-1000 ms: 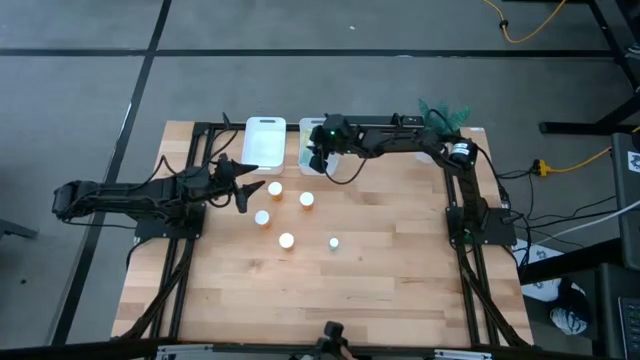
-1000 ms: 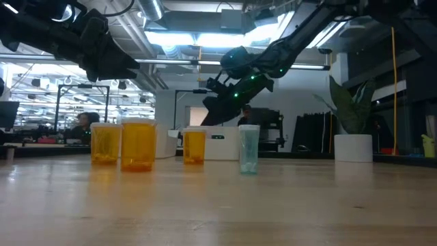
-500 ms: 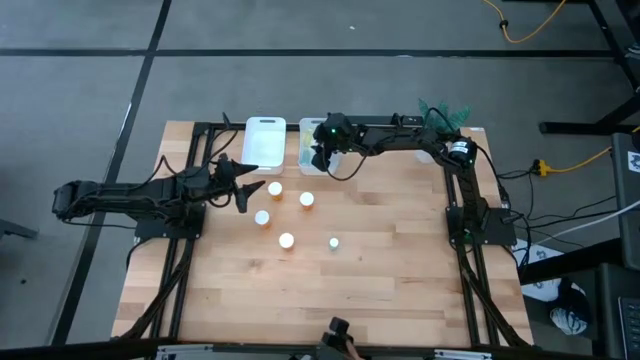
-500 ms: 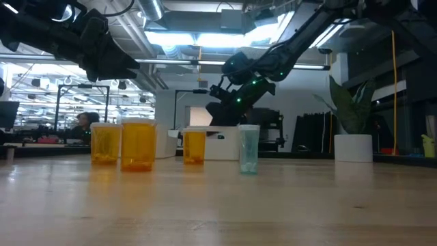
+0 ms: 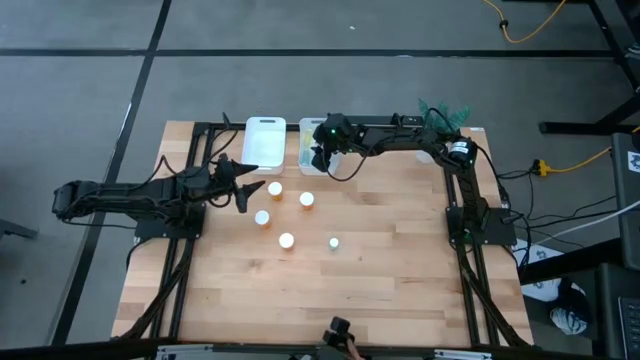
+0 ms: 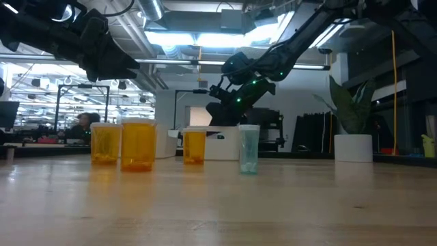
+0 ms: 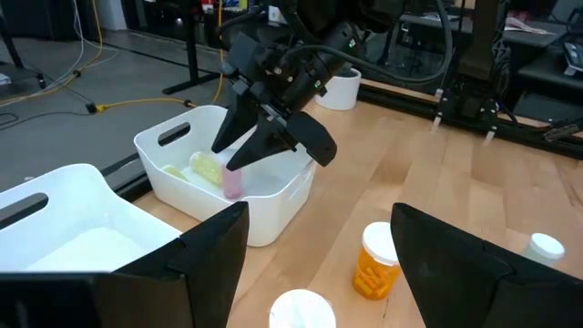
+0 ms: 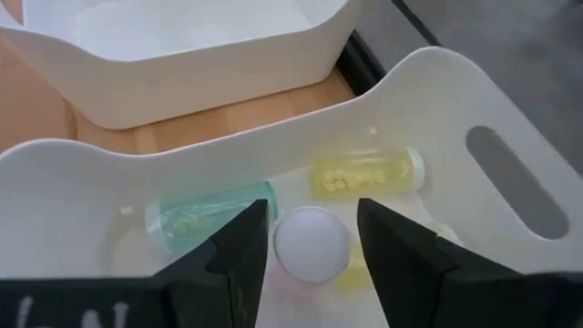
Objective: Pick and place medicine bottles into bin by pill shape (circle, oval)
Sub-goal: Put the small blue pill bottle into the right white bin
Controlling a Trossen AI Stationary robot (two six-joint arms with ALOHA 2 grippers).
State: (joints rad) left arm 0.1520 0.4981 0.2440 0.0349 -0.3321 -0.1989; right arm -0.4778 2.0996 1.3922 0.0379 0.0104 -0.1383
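Right gripper [image 7: 273,137] is over the right-hand bin [image 7: 273,214], fingers parted just wider than a pinkish bottle [image 7: 233,180] that stands upright between them inside the bin. In the right wrist view its white cap [image 8: 311,244] sits between the fingers [image 8: 239,255] with slight gaps on both sides; I judge the grip released or nearly so, contact cannot be confirmed.

Progress: this bin already holds a pale green bottle [image 8: 211,219] and two yellowish bottles [image 8: 364,171], all lying on their sides near the pinkish one. The neighbouring bin [image 5: 263,140] appears empty. Five bottles are left on the table [image 5: 380,260], all on the near side of the bins: four orange bottles [image 6: 138,145] and one slim green bottle [image 6: 248,148]. Judged under half done, none of the orange ones sorted.

Left gripper [image 5: 243,180] waits just beside the empty bin's near edge, fingers wide apart, holding nothing, close to the nearest orange bottle [image 5: 274,189].

Clearance: the bin walls flank the right gripper closely; a straight lift looks like the safest exit. Open table beyond the remaining bottles is ample. The potted plant [image 6: 353,130] stands well apart from the bins.
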